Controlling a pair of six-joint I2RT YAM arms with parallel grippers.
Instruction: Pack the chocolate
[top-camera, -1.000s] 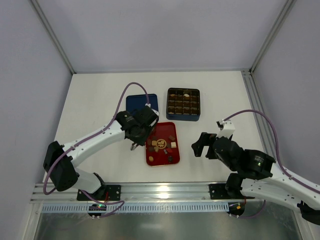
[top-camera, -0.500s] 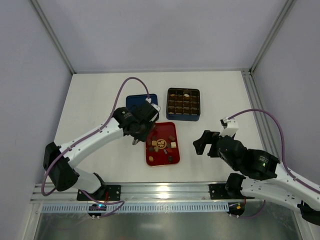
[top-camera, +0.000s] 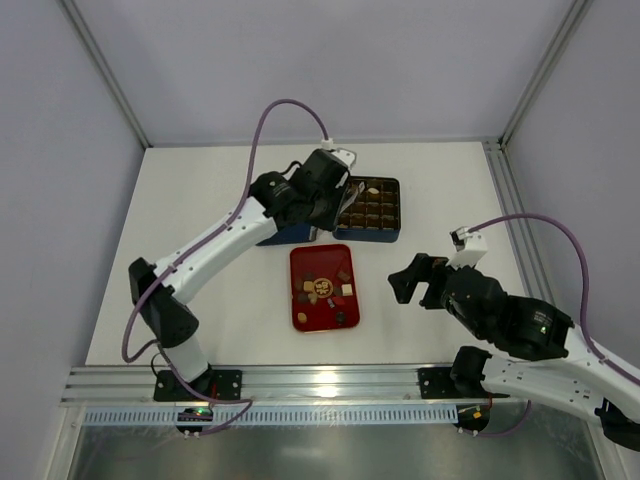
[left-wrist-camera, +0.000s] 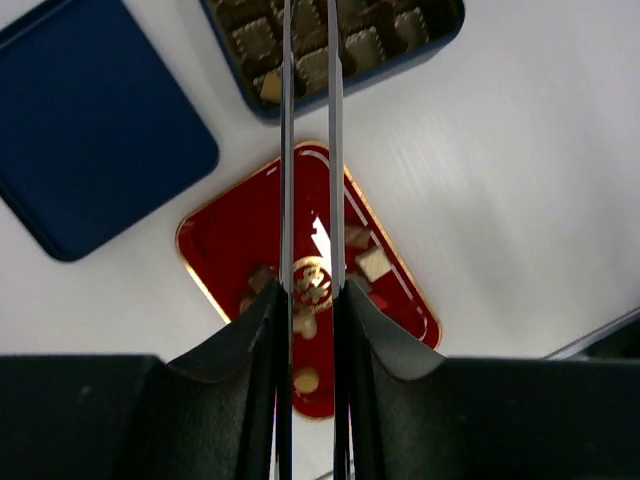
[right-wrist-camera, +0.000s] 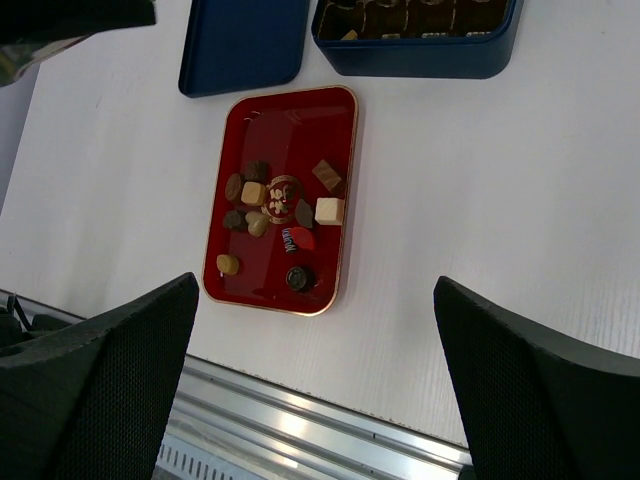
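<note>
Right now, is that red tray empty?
No, the red tray has several loose pieces of chocolate lying on it, some dark, some tan and some cream.

The chocolate (right-wrist-camera: 253, 192) lies loose on the red tray (right-wrist-camera: 290, 120): small dark brown, tan and cream pieces, square or round, mostly clustered mid-tray. 2 round ones sit apart toward its near end. 1 tan piece (left-wrist-camera: 270, 88) rests in a cell of the blue box (right-wrist-camera: 420, 58).

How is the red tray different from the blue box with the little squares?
The red tray is a long rectangle; the blue box is square. The red tray is flat and open with chocolates lying loose; the blue box is split into little cells. Both sit on the white table.
</note>
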